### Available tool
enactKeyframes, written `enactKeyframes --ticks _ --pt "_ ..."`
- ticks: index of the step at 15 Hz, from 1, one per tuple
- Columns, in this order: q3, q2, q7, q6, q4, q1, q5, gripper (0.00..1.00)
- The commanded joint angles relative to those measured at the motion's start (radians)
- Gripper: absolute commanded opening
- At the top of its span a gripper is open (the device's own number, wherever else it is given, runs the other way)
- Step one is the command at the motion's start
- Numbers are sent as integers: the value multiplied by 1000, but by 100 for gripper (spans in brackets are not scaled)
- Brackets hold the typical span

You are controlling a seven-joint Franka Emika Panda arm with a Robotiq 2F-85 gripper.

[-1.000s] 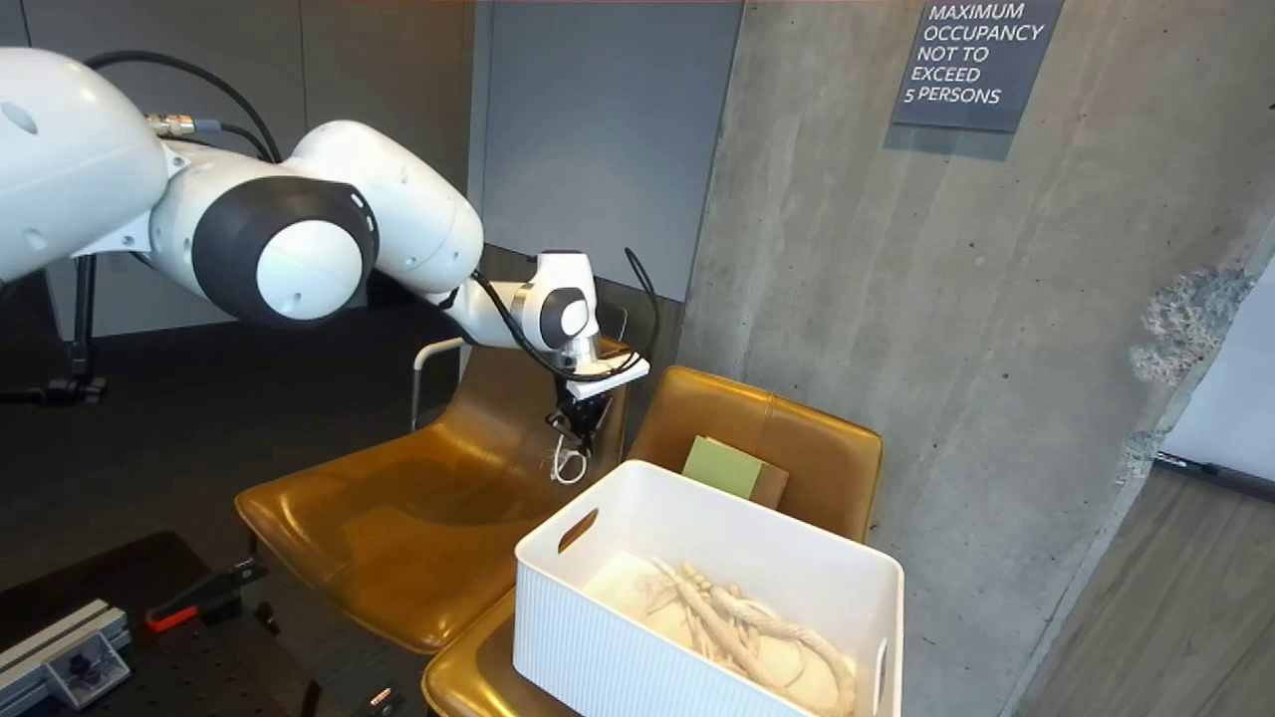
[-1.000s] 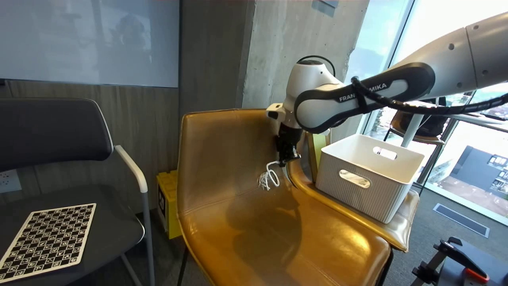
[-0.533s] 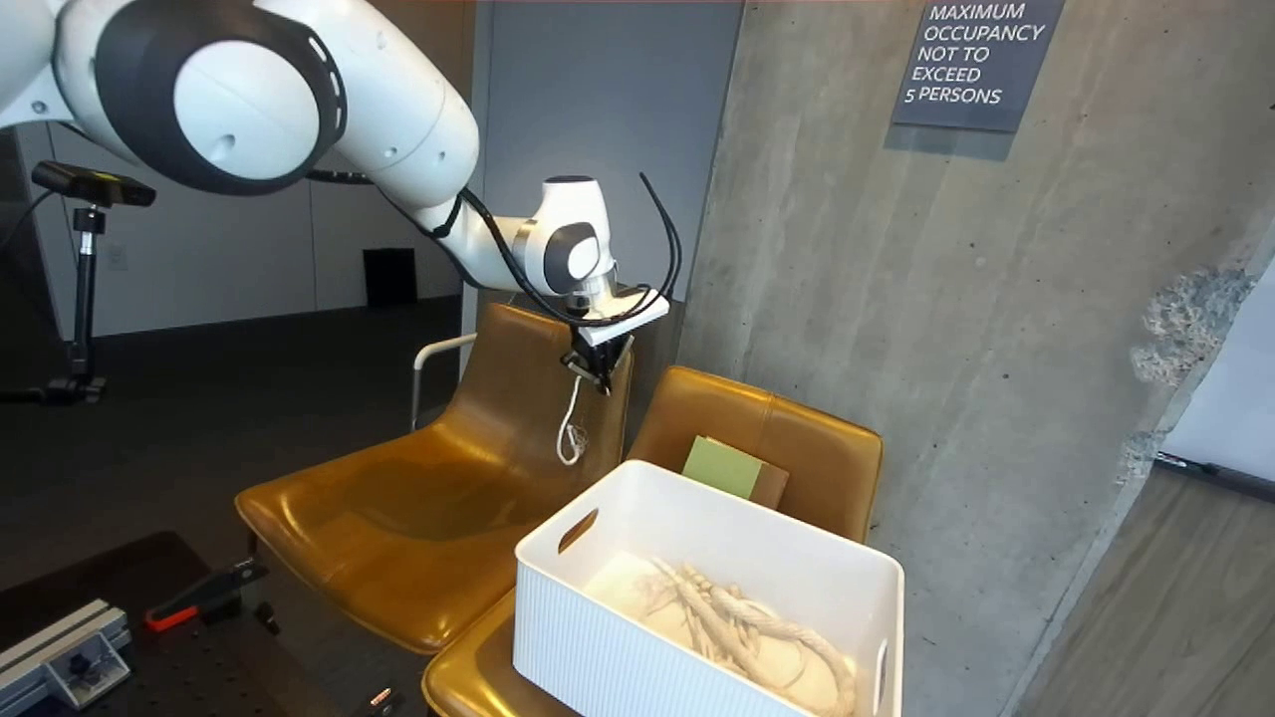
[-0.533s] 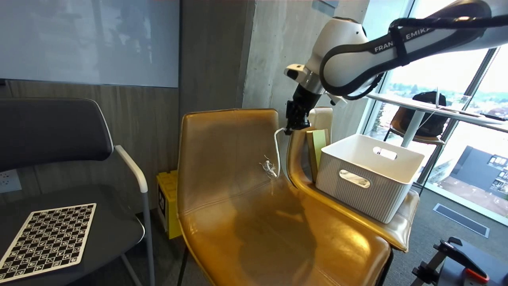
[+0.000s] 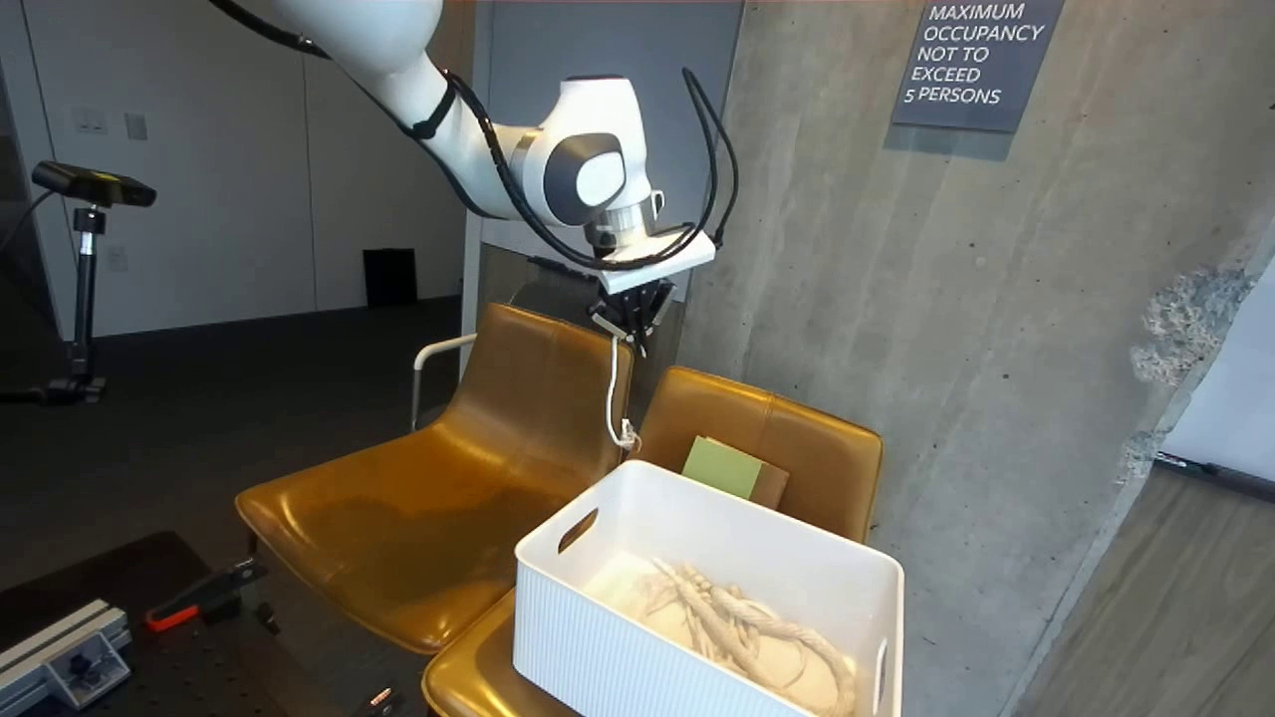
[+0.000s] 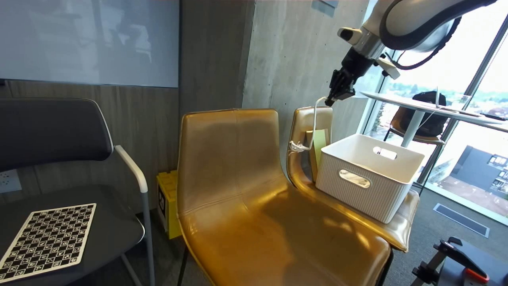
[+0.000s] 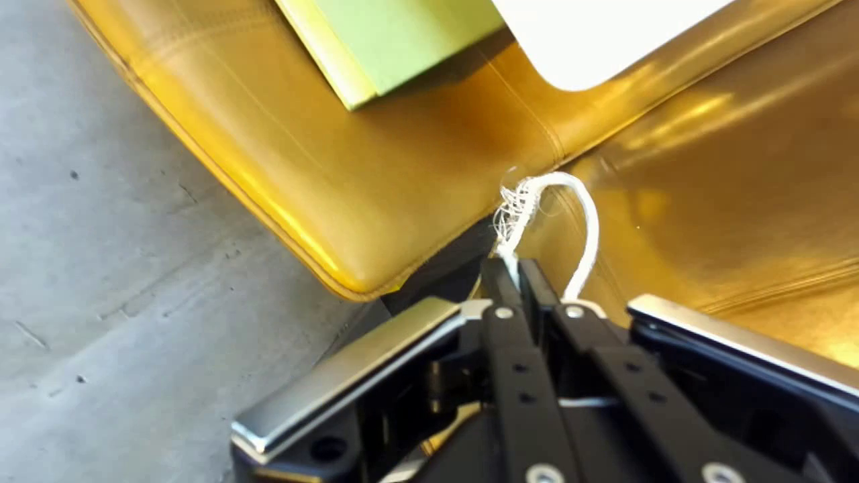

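Wrist view: the gripper (image 7: 514, 272) clamps a white cord (image 7: 592, 228) between its jaws; beyond them, green block (image 7: 402, 40) and bin (image 7: 580, 54), both cut off. In an exterior view, rope (image 5: 772, 624) lies in the bin, below the jaws. In an exterior view, tan chair (image 6: 254, 214) below jaws; bin hides rope.

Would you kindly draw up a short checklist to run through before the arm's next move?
1. Gripper shut on the white rope: ok, the rope is pinched at the tip.
2. Rope apart from the white bin: ok, a gap shows in the wrist view.
3. Frayed end clear of the brown chairs: cannot tell, depth is unclear.
4. Bin upright: ok, it sits on a chair.
5. Rope pile below the bin's rim: ok.
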Motion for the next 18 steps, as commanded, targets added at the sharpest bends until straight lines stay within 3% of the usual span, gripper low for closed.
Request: enactKeyframes --ticks 1,6,10,14,18 --pt "-33 -203 3 36 -198 -59 68 1" --pt "-129 -396 -74 15 -333 -133 211 1" --pt "-266 -503 -219 -51 -390 -171 283 1" --pt "-384 -517 -353 -93 -406 -176 321 1" --pt "-406 -509 -426 -84 -433 -154 372 1"
